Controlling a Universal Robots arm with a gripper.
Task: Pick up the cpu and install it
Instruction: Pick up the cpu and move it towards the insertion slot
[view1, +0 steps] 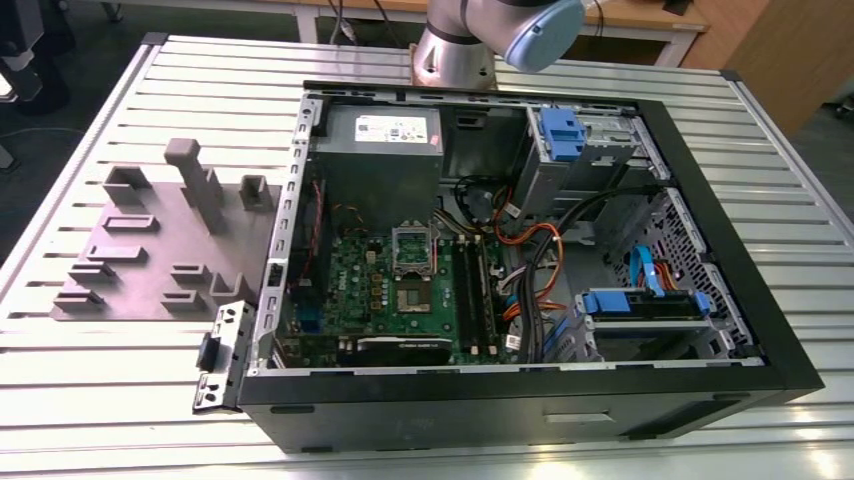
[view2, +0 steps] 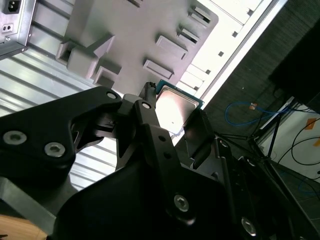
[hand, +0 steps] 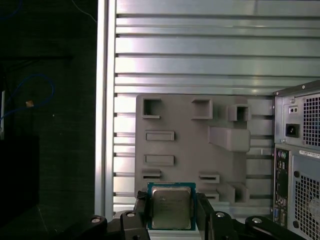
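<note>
Wrist views: the gripper (hand: 171, 222) (view2: 172, 119) holds the cpu (hand: 171, 207) (view2: 176, 106) between its two black fingers (hand: 141, 212) (view2: 146, 112), one on each of two opposite edges, the jaws narrowed to the chip's width. The cpu's silver-grey lid faces both wrist cameras and its green rim shows around the lid. In the first wrist view the chip sits level between the fingers, seen in front of one edge of the grey fixture (hand: 190, 150) (view2: 140, 30). The fixture lies below on the slatted table (hand: 200, 45) (view2: 40, 85). How high the chip hangs above it cannot be told. The back of the case (hand: 300, 165) stands just beside the fixture. A blue cable (hand: 30, 95) (view2: 245, 112) lies on the dark floor past the table's edge.

Exterior view: the open case (view1: 467, 410) lies on its side on the table (view1: 134, 400). The fixture (view1: 134, 250) sits at the exterior view's left, just beside the case. Inside the case the motherboard (view1: 400, 290) occupies the left half, with the metal socket frame (view1: 408, 242) toward its far end. Orange and blue cables (view1: 534, 260) run to the right of the board. The arm (view1: 494, 35) rises at the far side of the table, behind the case.
</note>
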